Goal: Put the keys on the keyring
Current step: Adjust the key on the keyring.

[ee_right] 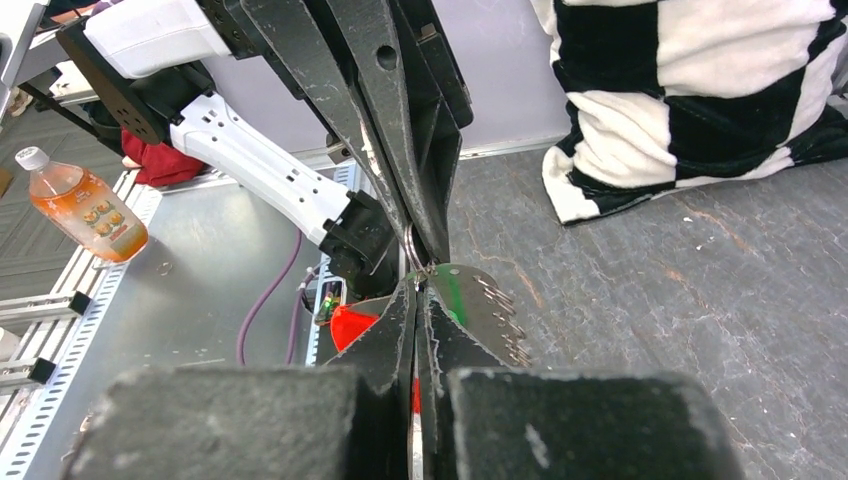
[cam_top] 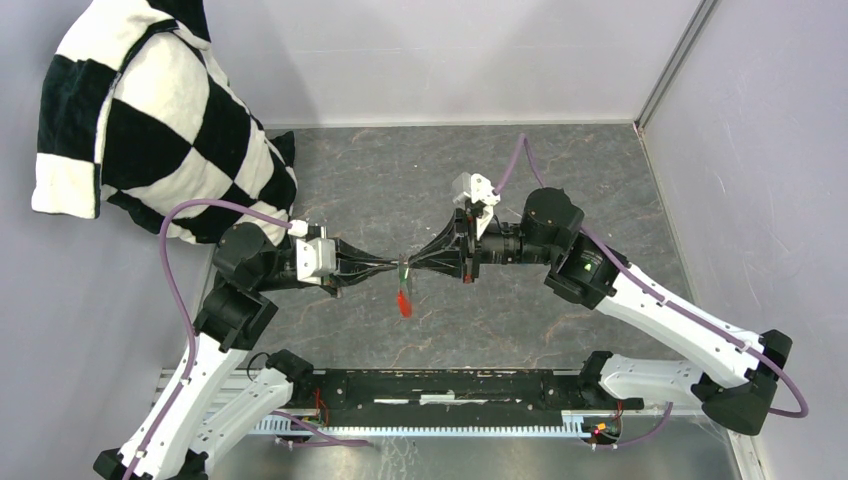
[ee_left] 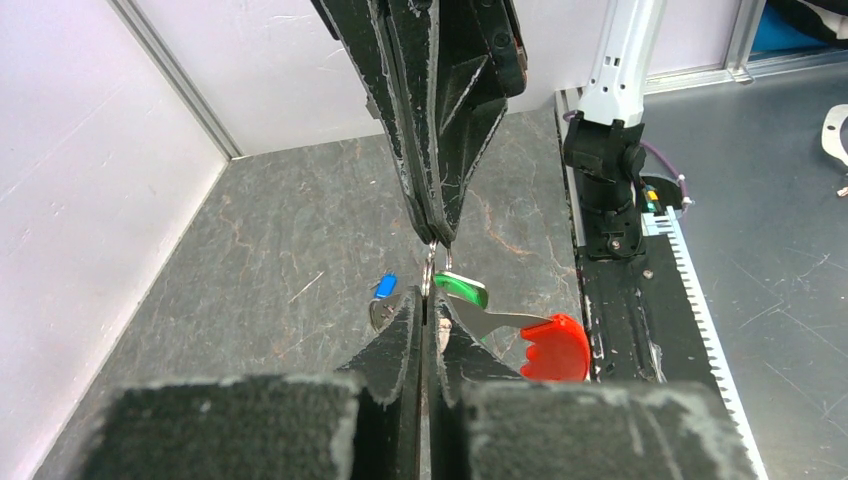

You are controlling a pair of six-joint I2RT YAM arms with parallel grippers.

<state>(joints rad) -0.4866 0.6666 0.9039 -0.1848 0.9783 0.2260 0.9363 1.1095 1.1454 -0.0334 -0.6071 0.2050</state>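
My left gripper and right gripper meet tip to tip above the middle of the table, both shut. The thin metal keyring spans the small gap between their tips and each pinches one side of it. It also shows in the right wrist view. The green key hangs right at the ring; I cannot tell whether it is threaded on. The red tag and grey strap hang below the ring; the tag also shows from above. The blue key hangs near the ring too.
A black-and-white checkered plush blanket is heaped at the back left. White walls enclose the dark stone tabletop. The black base rail runs along the near edge. An orange drink bottle stands off the table.
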